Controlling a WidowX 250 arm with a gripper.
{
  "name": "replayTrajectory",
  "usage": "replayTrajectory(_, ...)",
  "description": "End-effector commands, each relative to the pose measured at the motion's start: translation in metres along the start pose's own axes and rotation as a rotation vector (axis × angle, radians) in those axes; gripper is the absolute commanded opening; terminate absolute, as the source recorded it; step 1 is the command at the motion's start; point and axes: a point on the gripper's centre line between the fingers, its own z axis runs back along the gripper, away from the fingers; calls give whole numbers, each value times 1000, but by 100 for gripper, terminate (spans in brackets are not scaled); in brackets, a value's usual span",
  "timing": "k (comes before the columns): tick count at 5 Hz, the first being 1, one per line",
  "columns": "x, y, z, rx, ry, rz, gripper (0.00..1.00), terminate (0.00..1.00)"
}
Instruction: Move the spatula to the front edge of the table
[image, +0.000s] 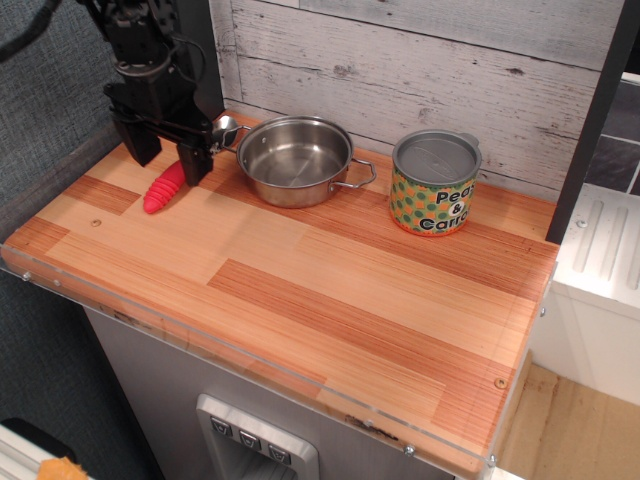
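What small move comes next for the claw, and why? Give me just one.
Probably lower the claw straight down and shut it on the spatula. Its fingers stand open on either side of the red handle's upper part, and the spatula lies flat at the table's back left, beside the pot, far from the front edge.
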Motion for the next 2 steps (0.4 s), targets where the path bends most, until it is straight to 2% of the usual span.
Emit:
replayTrajectory(1,7,11,-3,12,-6,-6,100,0)
replayTrajectory(2,7,10,-4,11,1,-12,0,0)
